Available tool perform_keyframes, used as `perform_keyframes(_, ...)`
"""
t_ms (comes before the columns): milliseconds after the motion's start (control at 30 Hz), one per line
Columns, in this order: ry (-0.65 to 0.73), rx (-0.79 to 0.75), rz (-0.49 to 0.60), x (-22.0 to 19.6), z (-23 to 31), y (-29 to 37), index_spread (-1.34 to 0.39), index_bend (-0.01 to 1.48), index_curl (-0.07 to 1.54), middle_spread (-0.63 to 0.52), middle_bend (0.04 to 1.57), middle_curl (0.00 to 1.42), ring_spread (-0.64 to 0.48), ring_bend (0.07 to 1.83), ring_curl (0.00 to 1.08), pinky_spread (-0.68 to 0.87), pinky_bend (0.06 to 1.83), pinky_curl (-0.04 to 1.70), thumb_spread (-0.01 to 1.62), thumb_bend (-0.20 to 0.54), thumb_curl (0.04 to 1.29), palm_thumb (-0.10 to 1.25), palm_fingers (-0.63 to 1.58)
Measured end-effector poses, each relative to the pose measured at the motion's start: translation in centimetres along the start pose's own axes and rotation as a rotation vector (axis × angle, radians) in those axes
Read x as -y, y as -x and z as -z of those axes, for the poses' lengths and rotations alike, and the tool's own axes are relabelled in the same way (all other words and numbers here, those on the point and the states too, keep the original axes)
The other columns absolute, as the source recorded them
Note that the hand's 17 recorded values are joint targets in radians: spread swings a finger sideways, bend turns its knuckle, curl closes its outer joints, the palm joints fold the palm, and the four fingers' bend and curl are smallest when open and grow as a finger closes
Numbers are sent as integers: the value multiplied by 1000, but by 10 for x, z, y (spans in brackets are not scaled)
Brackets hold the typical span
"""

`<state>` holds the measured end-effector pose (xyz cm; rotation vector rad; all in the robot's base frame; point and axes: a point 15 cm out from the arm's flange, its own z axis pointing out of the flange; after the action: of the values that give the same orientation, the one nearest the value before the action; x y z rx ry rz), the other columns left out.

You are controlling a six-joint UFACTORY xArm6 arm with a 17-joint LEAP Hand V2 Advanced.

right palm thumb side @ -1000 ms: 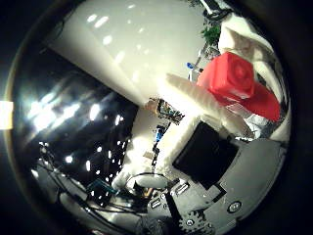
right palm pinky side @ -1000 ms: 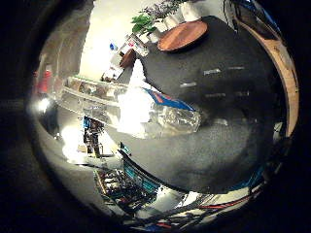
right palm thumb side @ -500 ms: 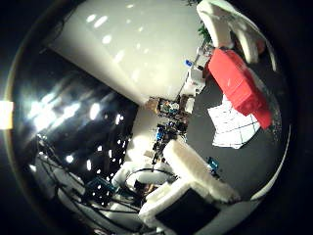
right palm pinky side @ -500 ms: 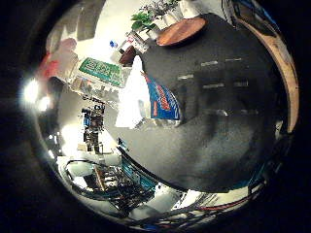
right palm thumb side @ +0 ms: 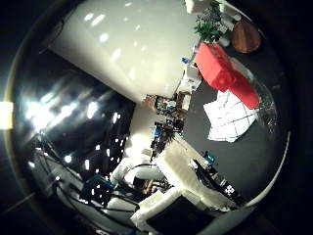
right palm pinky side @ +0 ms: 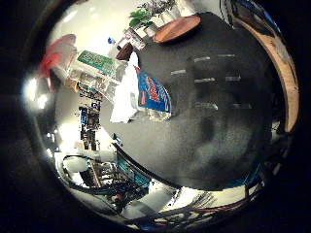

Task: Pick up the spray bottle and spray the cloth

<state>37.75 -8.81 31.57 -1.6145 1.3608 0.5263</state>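
Hand empty, the spray bottle [right palm thumb side: 222, 73] standing beside the cloth [right palm thumb side: 230, 117].

Little-finger-side palm camera: looks out over the dark grey table top [right palm pinky side: 218, 131], with the clear plastic spray bottle [right palm pinky side: 121, 82] close at upper left of the frame. Thumb-side palm camera: faces the room's white wall, table at right. Both views share the bottle, the round wooden board [right palm pinky side: 176, 28] and the green potted plant [right palm thumb side: 208, 27].

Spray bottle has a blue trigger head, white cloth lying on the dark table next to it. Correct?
Not quite: the clear spray bottle has a red trigger head, not blue, as the thumb side palm view shows. The white cloth does lie on the dark table beside it.
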Motion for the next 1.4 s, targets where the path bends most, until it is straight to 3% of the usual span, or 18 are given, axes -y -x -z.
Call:
perform_keyframes(1233, 204, 69, 133, 11, -71, 14, -288, 151, 262, 60, 238, 346, 130, 265, 263, 361, 333, 317, 1090, -22, 294, 585, 125)
perform_keyframes(1400, 202, 71, 142, 14, -77, 16, -256, 138, 251, 50, 267, 354, 95, 372, 285, 348, 324, 309, 1086, -19, 299, 596, 239)
